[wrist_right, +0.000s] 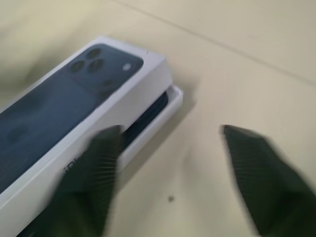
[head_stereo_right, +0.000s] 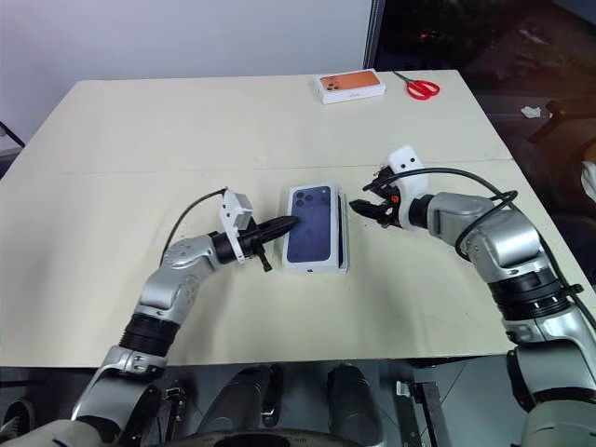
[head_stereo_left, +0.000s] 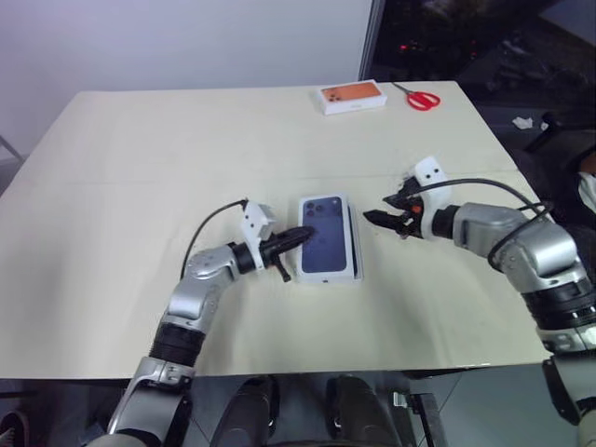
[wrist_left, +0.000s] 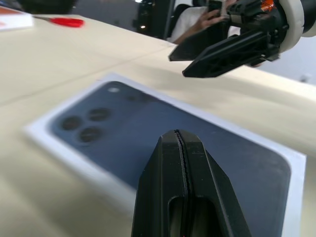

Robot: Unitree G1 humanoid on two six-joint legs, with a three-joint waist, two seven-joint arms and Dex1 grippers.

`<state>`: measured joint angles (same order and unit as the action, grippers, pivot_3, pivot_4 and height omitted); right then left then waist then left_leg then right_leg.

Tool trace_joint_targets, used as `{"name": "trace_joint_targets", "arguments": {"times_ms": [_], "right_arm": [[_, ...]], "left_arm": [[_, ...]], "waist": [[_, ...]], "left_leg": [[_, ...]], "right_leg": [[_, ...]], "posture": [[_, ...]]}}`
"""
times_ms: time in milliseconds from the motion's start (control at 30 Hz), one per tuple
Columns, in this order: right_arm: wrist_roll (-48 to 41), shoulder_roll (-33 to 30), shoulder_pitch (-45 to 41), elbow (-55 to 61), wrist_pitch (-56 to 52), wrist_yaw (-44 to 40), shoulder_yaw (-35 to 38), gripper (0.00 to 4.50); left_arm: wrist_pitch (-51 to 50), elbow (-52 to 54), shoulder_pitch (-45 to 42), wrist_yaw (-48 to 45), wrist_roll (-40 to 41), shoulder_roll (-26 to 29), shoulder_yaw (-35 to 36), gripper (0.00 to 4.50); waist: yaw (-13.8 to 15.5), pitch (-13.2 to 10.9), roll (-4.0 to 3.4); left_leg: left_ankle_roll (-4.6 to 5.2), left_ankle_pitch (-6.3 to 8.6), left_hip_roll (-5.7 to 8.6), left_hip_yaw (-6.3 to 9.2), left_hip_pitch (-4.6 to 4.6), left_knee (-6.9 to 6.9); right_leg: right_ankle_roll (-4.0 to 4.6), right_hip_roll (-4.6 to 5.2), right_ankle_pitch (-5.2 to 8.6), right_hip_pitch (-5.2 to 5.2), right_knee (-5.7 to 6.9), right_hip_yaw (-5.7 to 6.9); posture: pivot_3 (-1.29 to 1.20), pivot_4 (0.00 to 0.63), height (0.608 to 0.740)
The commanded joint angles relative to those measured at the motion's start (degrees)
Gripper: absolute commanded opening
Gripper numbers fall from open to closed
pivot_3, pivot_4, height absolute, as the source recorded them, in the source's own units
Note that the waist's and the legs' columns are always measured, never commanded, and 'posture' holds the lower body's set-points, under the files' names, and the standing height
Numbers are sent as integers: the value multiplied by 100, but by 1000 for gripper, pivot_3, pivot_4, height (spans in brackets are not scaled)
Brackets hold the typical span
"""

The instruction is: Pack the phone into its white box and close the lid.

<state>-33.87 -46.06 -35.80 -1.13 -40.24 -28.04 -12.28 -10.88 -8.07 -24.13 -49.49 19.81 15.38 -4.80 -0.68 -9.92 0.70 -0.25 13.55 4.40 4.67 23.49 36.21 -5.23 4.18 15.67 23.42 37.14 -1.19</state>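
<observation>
Table (head_stereo_left: pixel 140 158) with two grippers, two boxes, one pair of red scissors (head_stereo_left: pixel 424 99).

Centre: lid (head_stereo_left: pixel 328 244), its top showing a navy phone back, sits askew on white box (wrist_right: pixel 175 96); the dark strip (wrist_right: pixel 148 116) in the gap is hard to identify. Left gripper (head_stereo_left: pixel 305 235) is closed at the lid's edge, empty. Right gripper (head_stereo_left: pixel 377 209) is spread, empty, just beside. The orange-print box (head_stereo_left: pixel 352 97) lies far off.

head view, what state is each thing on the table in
lid: on the white box, shifted sideways, not seated
white box: one edge showing past the lid
left gripper: shut, tip at the lid
right gripper: open, empty
orange-print box: closed
scissors: lying flat
</observation>
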Motion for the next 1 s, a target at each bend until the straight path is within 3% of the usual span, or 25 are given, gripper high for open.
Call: {"name": "trace_joint_targets", "arguments": {"times_ms": [33,100,233,467,667,1000], "right_arm": [[851,34,-114,-26,625,-250,-95,1087],[1308,35,-80,-53,944,-421,-248,9],[2067,21,-4,44,1465,-739,-479,9],[2767,148,5,105,1650,-994,-520,9],[3042,-112,357,882,1777,-1820,-651,9],[3266,-87,678,1237,1629,-2234,-543,9]], "left_arm": [[-154,372,128,52,96,298,274,0],[-258,361,177,138,-2,452,307,0],[-949,61,122,259,-39,599,193,0],[-1736,-377,-186,312,-234,349,-247,0],[-1991,-784,-434,158,-411,99,-631,0],[-2123,-899,-611,68,-447,-370,-701,0]], "waist": [[4,0,0],[5,0,0],[15,0,0],[32,0,0],[130,2,-1],[165,9,1]], "left_leg": [[-1,0,0,0,0,0],[-1,1,2,-1,0,-2],[-2,0,5,0,0,1],[-7,-2,7,4,-1,2],[-8,-2,16,6,-2,2],[-7,-2,39,21,-11,8]], "right_leg": [[0,0,0,0,-2,0],[0,2,0,0,-4,-2],[1,4,0,-2,-3,0],[1,5,-1,-4,-1,4],[1,12,-1,-6,-2,8],[0,35,0,-29,-5,19]], "posture": [[0,150,740],[0,150,740],[0,150,740],[0,150,740],[0,150,740],[0,150,740]]}}
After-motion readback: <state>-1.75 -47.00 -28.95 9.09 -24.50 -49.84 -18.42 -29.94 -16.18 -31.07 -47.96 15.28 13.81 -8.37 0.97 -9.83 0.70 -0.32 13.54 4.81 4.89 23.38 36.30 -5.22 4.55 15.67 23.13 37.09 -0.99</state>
